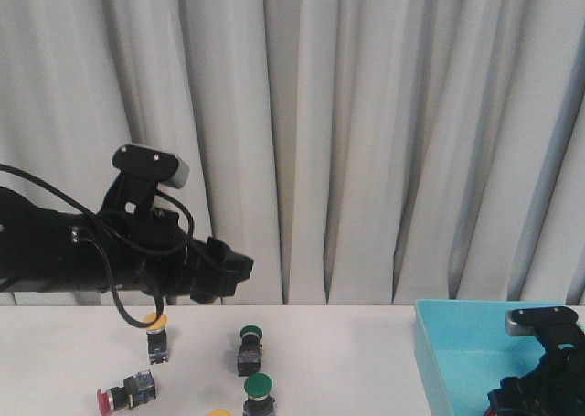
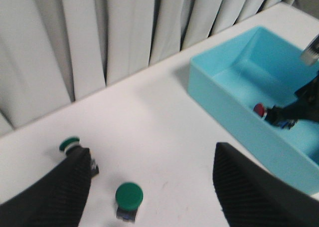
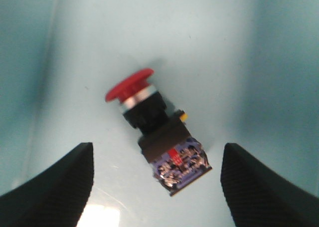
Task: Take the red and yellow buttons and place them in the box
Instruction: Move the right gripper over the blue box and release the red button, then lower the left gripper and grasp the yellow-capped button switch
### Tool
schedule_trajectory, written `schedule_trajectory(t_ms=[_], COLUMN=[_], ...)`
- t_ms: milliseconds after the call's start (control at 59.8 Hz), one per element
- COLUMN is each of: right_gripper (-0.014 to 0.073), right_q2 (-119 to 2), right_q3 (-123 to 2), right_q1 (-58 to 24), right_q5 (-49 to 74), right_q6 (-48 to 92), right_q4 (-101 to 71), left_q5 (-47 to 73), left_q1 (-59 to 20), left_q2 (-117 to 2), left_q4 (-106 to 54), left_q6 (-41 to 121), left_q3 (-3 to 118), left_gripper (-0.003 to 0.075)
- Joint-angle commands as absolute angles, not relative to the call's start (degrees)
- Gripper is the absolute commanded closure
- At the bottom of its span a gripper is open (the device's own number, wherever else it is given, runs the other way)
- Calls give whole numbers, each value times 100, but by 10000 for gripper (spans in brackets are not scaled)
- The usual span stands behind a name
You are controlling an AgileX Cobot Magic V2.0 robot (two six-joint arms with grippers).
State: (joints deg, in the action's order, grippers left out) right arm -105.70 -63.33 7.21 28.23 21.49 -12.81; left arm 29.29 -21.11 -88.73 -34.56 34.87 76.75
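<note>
A red-capped push-button switch with a black body and grey terminal block (image 3: 154,129) lies on its side on the floor of the large turquoise-blue plastic box (image 3: 239,47); in the right wrist view its long axis runs on a diagonal, the domed red cap pointing away from the black right gripper (image 3: 156,187) and the terminal end lying nearest the gap between the fingers. That gripper's fingers (image 3: 55,187) stand spread wide on either side of the switch and touch nothing, so it is released. In the left wrist view the same switch (image 2: 266,112) shows inside the box (image 2: 234,100), close to the wall that faces the worktop's middle. In the front view the box (image 1: 439,361) sits at the right end of the white worktop (image 1: 347,361) with the right gripper (image 1: 539,393) dipping into it. The black left gripper (image 2: 149,187) hangs above the worktop with its fingers (image 2: 60,197) parted and empty. Still out on the worktop's left half are a yellow-capped switch standing upright (image 1: 156,334) nearer the curtain, a red-capped switch lying on its side (image 1: 128,393) with its cap toward the left edge, two green-capped switches (image 1: 250,347) (image 1: 259,393) near the middle, and a sliver of another yellow cap (image 1: 219,413) at the front edge of view. Grey pleated curtains (image 1: 366,133) hang behind.
</note>
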Motion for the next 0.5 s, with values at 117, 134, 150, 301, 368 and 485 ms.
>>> schedule_trajectory(t_ms=[117,134,150,301,368,485], right_gripper=[71,71,71,71,71,71], right_q2=[-9790,-9728,-9686,-9267,-9069,-8762], right_q3=[-6496,-6496,-6496,-6496,-6496,-6496], right_q1=[736,736,736,736,736,736], right_q5=[2621,2638,2654,2788,2816,2853], right_q6=[2212,2212,2212,2206,2206,2211], right_q4=[-1644,-1644,-1644,-1722,-1798,-1830], left_q5=[3369,3438,3477,3779,3864,3931], left_q1=[-2135,-2135,-2135,-2135,-2135,-2135], left_q2=[-9390,-9487,-9551,-10063,-10207,-10347], left_q4=[-2284,-2230,-2191,-1921,-1831,-1809], left_q6=[2071,1979,1918,1450,1353,1310], left_q3=[7827,7827,7827,7844,7844,7844], left_gripper=[202,202,202,202,202,202])
